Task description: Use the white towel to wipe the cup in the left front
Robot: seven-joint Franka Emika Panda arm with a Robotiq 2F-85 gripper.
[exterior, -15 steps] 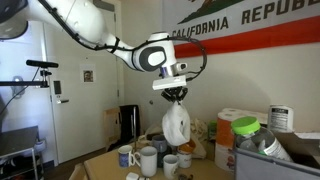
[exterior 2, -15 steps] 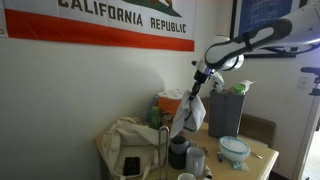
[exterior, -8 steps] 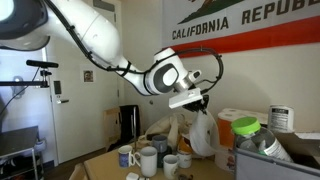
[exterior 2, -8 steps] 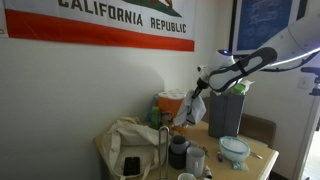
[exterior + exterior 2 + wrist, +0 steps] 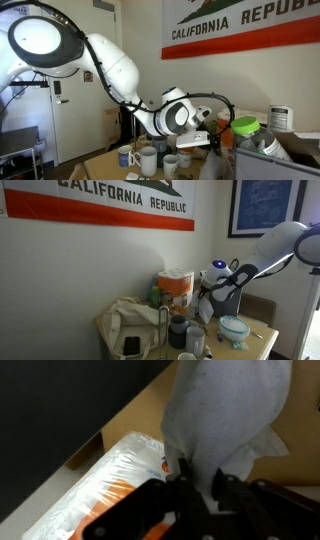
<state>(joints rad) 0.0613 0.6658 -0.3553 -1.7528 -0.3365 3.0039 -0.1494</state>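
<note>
In an exterior view, the white arm [image 5: 110, 70] is bending low over the table [image 5: 105, 165]. The gripper [image 5: 212, 143] is reaching down at the right of a group of cups [image 5: 150, 159], just beside the container with the green lid [image 5: 245, 127]. The white towel [image 5: 210, 166] is hanging below the gripper, near the cups but to their right. From here it is hard to tell whether the cloth is touching any cup. A flag [image 5: 245, 25] is hanging on the wall behind.

In an exterior view from the opposite side, the arm [image 5: 275, 248] is coming in from the right. The gripper [image 5: 206, 293] is pointing down, and the towel [image 5: 204, 309] is dangling from it above the table. The towel is hanging between the dark cup [image 5: 178, 333] and the bowl [image 5: 235, 330], in front of the dark bin [image 5: 228, 302]. A cloth bag [image 5: 128, 320] is lying to the left.

In the wrist view, the fingers [image 5: 186, 488] are opening around a bunched fold of the towel [image 5: 228, 415], so the gripper [image 5: 200, 488] is letting go of the cloth. A plastic-wrapped pack [image 5: 115, 485] with orange print is lying beside the towel.
</note>
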